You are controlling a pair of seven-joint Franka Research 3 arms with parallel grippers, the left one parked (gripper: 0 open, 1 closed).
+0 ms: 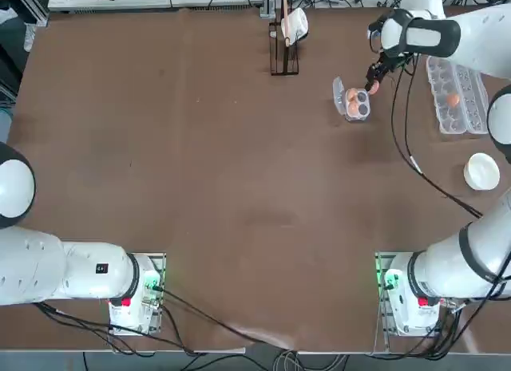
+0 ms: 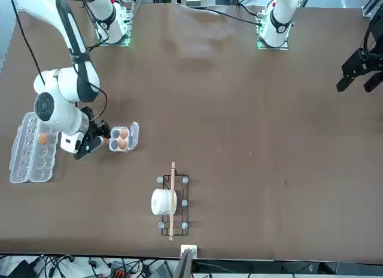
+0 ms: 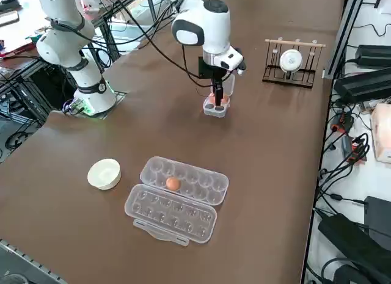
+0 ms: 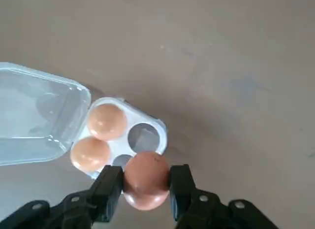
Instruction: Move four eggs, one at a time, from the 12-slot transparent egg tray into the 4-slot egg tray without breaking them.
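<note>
Clamped in right pincer (image 4: pixel 145 185), egg (image 4: pixel 145 179) overhangs 4-slot egg tray (image 4: pixel 157 128).

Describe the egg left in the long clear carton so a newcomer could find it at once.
Find the long clear carton lying open near the white bowl. The egg sits in one cup of the row nearer the lid. It is the only orange-brown thing among bare cups.

Lying near the table's far right corner: long clear plastic 12-slot egg tray (image 3: pixel 183 183), lid hinged open flat, cradling one small orange-brown oval egg (image 3: pixel 173 184). Sitting just inward of it: small square clear 4-slot egg tray (image 4: pixel 145 138), flap open, carrying two orange-brown eggs (image 4: pixel 106 121) side by side. Hanging just above an empty cup, pinched between black fingers: a third egg (image 4: pixel 145 179).
</note>
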